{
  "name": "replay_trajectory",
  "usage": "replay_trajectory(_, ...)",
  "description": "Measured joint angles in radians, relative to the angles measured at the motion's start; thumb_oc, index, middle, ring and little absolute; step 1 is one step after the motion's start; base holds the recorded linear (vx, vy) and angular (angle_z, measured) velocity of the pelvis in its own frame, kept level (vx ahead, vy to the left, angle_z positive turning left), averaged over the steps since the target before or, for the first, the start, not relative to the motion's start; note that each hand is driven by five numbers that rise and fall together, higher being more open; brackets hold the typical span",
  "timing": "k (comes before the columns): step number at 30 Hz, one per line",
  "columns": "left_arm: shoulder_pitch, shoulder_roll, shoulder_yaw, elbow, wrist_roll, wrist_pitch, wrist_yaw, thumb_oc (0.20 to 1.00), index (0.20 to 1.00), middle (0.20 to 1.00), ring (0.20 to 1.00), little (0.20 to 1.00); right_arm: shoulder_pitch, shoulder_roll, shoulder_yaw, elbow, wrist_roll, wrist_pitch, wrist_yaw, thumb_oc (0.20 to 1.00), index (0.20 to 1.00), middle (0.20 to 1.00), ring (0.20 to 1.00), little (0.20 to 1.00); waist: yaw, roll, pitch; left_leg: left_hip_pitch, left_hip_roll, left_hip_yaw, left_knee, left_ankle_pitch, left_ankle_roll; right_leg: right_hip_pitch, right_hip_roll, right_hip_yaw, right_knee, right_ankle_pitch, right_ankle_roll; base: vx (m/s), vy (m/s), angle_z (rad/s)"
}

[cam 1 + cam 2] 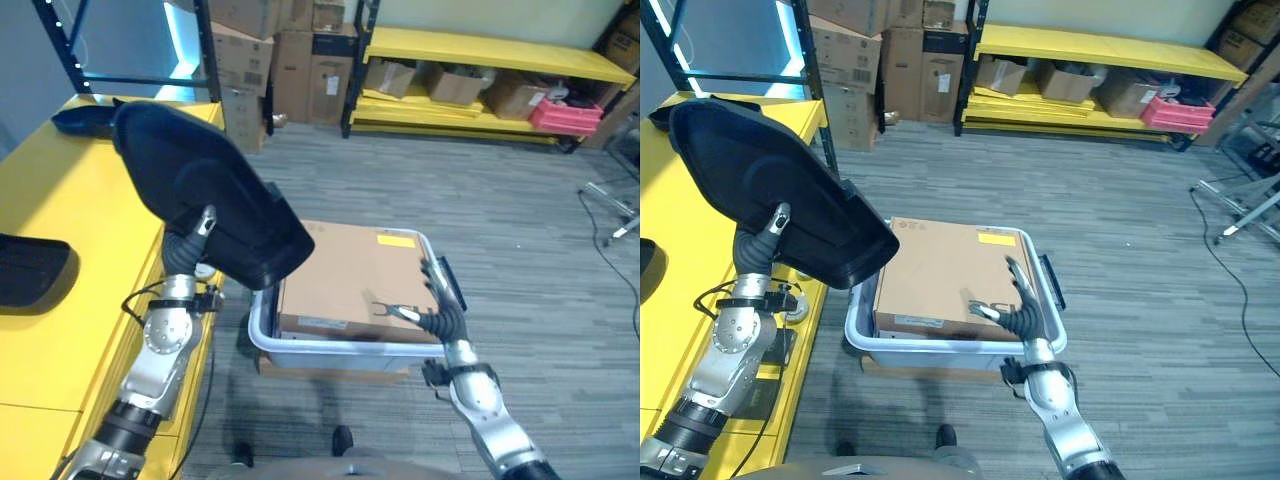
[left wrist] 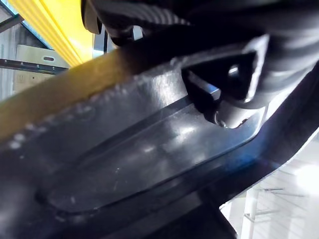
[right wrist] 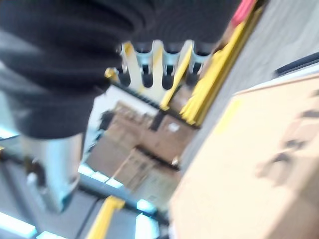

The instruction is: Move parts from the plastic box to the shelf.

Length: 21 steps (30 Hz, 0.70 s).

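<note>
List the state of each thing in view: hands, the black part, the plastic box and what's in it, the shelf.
left hand: raised, gripping the black part.
black part: held in the air, tilted, between shelf and box.
right hand: open, fingers straight, over the box's right side.
plastic box: on the floor, a cardboard box inside.
cardboard box: lying flat, covering the plastic box's inside.
yellow shelf: black parts already lying on it.

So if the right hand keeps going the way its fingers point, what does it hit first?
Nothing close, most likely. The right hand hovers open over the cardboard box in the plastic box, fingers aimed past its far edge toward open floor; depth is unclear.
</note>
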Motion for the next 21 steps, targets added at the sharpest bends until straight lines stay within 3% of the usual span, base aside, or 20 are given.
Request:
replay_trajectory(2, 0.001, 0.014, 0.001, 0.003, 0.026, -0.013, 0.001, 0.200, 0.200, 0.200, 0.200, 0.200, 0.021, 0.004, 0.003, 0.135, 0.043, 0.050, 0.030, 1.000, 1.000, 1.000, 1.000, 1.000, -0.002, -0.001, 0.010, -0.004, 0.000, -0.001, 0.000, 0.003, 0.004, -0.014, -0.004, 0.005, 0.018, -0.006, 0.003, 0.01, -0.042, -0.01)
replay_trajectory(3, -0.001, 0.016, -0.001, 0.006, 0.029, -0.033, -0.004, 0.200, 0.200, 0.200, 0.200, 0.200, 0.017, 0.027, -0.003, 0.264, 0.064, 0.059, 0.088, 1.000, 1.000, 1.000, 1.000, 1.000, -0.008, 0.001, 0.017, -0.016, -0.001, -0.029, 0.000, 0.006, 0.007, -0.021, -0.007, 0.047, 0.049, -0.053, 0.001, 0.07, -0.150, 0.46)
replay_trajectory(4, -0.007, 0.015, -0.017, 0.006, 0.030, -0.051, -0.013, 0.200, 0.200, 0.200, 0.200, 0.200, 0.017, 0.054, 0.012, 0.383, 0.080, 0.117, 0.132, 1.000, 1.000, 1.000, 1.000, 1.000, -0.012, -0.008, 0.011, -0.029, 0.000, -0.077, 0.000, 0.009, 0.004, -0.029, 0.016, 0.082, 0.081, -0.112, 0.004, 0.05, -0.206, 1.04)
replay_trajectory(5, -0.024, 0.004, -0.040, 0.018, 0.024, -0.067, -0.043, 0.200, 0.200, 0.200, 0.200, 0.200, 0.025, 0.081, 0.018, 0.498, 0.085, 0.171, 0.219, 1.000, 1.000, 1.000, 1.000, 1.000, -0.010, 0.007, 0.016, -0.058, 0.011, -0.165, 0.000, 0.018, 0.007, -0.019, 0.064, 0.150, 0.099, -0.144, -0.011, 0.06, -0.373, 1.55)
replay_trajectory(6, -0.038, -0.017, -0.069, 0.029, 0.023, -0.071, -0.061, 0.200, 0.200, 0.200, 0.200, 0.200, 0.030, 0.104, 0.028, 0.596, 0.095, 0.212, 0.270, 1.000, 1.000, 1.000, 1.000, 1.000, -0.004, 0.009, 0.016, -0.072, 0.014, -0.210, 0.001, 0.018, 0.008, -0.008, 0.089, 0.159, 0.105, -0.162, -0.030, -0.01, -0.344, 1.89)
replay_trajectory(7, -0.051, -0.023, -0.106, 0.039, 0.016, -0.077, -0.097, 0.200, 0.200, 0.200, 0.200, 0.200, 0.002, 0.123, 0.107, 0.773, 0.103, 0.233, 0.325, 1.000, 1.000, 1.000, 1.000, 1.000, 0.015, 0.017, 0.011, -0.100, 0.019, -0.300, 0.001, 0.026, 0.007, 0.007, 0.127, 0.178, 0.096, -0.185, -0.062, -0.01, -0.382, 1.83)
replay_trajectory(10, -0.057, -0.014, -0.122, 0.028, -0.021, -0.075, -0.150, 0.200, 0.200, 0.200, 0.200, 0.200, -0.104, 0.174, 0.133, 1.093, 0.114, 0.324, 0.399, 1.000, 1.000, 1.000, 1.000, 1.000, 0.110, 0.032, 0.021, -0.119, 0.055, -0.368, 0.006, 0.066, -0.013, 0.087, 0.172, 0.086, -0.010, -0.137, -0.096, -0.06, -0.349, 1.14)
replay_trajectory(13, -0.030, -0.006, -0.108, -0.031, -0.032, -0.047, -0.160, 0.200, 0.200, 0.200, 0.200, 0.200, -0.175, 0.158, 0.117, 1.104, 0.122, 0.442, 0.446, 1.000, 1.000, 1.000, 1.000, 1.000, 0.158, 0.071, 0.042, -0.139, 0.075, -0.429, 0.023, 0.098, -0.030, 0.112, 0.211, 0.011, -0.009, -0.148, -0.121, -0.13, -0.245, 0.71)
replay_trajectory(14, -0.004, -0.010, -0.091, -0.058, -0.032, -0.030, -0.168, 0.200, 0.200, 0.200, 0.200, 0.200, -0.181, 0.149, 0.110, 1.111, 0.122, 0.473, 0.468, 1.000, 1.000, 1.000, 1.000, 1.000, 0.163, 0.089, 0.052, -0.161, 0.071, -0.447, 0.066, 0.127, -0.113, 0.116, 0.214, -0.013, -0.010, -0.150, -0.124, -0.13, -0.112, 0.65)
replay_trajectory(15, 0.012, -0.007, -0.068, -0.068, -0.032, -0.016, -0.175, 0.200, 0.200, 0.200, 0.200, 0.200, -0.188, 0.149, 0.090, 1.120, 0.121, 0.503, 0.475, 1.000, 1.000, 1.000, 1.000, 1.000, 0.181, 0.097, 0.065, -0.192, 0.059, -0.448, 0.103, 0.143, -0.133, 0.111, 0.213, -0.023, -0.010, -0.150, -0.129, -0.19, -0.042, 0.65)
replay_trajectory(16, 0.017, -0.006, -0.041, -0.068, -0.032, 0.001, -0.179, 0.200, 0.200, 0.200, 0.200, 0.200, -0.188, 0.145, 0.088, 1.121, 0.119, 0.521, 0.477, 1.000, 1.000, 1.000, 1.000, 1.000, 0.199, 0.105, 0.084, -0.207, 0.048, -0.443, 0.114, 0.175, -0.135, 0.116, 0.207, -0.042, -0.011, -0.151, -0.137, -0.20, 0.011, 1.34)
replay_trajectory(17, -0.002, -0.012, -0.018, -0.060, -0.031, 0.026, -0.200, 0.200, 0.200, 0.200, 0.200, 0.200, -0.175, 0.132, 0.080, 1.100, 0.118, 0.540, 0.478, 1.000, 1.000, 1.000, 1.000, 1.000, 0.203, 0.132, 0.106, -0.208, 0.024, -0.354, 0.057, 0.300, -0.146, 0.134, 0.208, -0.140, 0.016, -0.165, -0.154, -0.28, 0.062, 1.76)
replay_trajectory(18, -0.019, -0.001, -0.015, -0.073, -0.031, 0.024, -0.212, 0.200, 0.200, 0.200, 0.200, 0.200, -0.166, 0.128, 0.073, 1.108, 0.116, 0.553, 0.477, 1.000, 1.000, 1.000, 1.000, 1.000, 0.199, 0.119, 0.125, -0.227, 0.028, -0.293, 0.059, 0.339, -0.142, 0.121, 0.173, -0.223, 0.039, -0.172, -0.177, -0.21, 0.112, 2.12)
replay_trajectory(19, -0.034, 0.034, -0.007, -0.061, -0.029, 0.023, -0.222, 0.200, 0.200, 0.200, 0.200, 0.200, -0.177, 0.137, 0.068, 1.084, 0.112, 0.570, 0.472, 1.000, 1.000, 1.000, 1.000, 1.000, 0.200, 0.065, 0.124, -0.280, 0.026, -0.028, 0.253, 0.172, -0.066, 0.139, 0.122, -0.278, -0.018, -0.149, -0.188, -0.22, 0.184, 1.26)
replay_trajectory(20, -0.034, 0.056, 0.004, -0.062, -0.026, 0.023, -0.223, 0.200, 0.200, 0.200, 0.200, 0.200, -0.194, 0.137, 0.048, 1.071, 0.112, 0.577, 0.472, 1.000, 1.000, 1.000, 1.000, 1.000, 0.201, 0.017, 0.125, -0.275, 0.017, 0.046, 0.343, 0.065, -0.040, 0.125, 0.072, -0.285, -0.017, -0.135, -0.201, -0.15, 0.210, 0.90)
replay_trajectory(21, -0.039, 0.066, 0.014, -0.062, -0.019, 0.023, -0.224, 0.200, 0.200, 0.200, 0.200, 0.200, -0.211, 0.134, 0.044, 1.071, 0.111, 0.577, 0.473, 1.000, 1.000, 1.000, 1.000, 1.000, 0.176, -0.012, 0.121, -0.261, 0.010, 0.079, 0.410, 0.001, -0.042, 0.122, 0.039, -0.308, -0.017, -0.128, -0.192, -0.15, 0.262, 1.24)
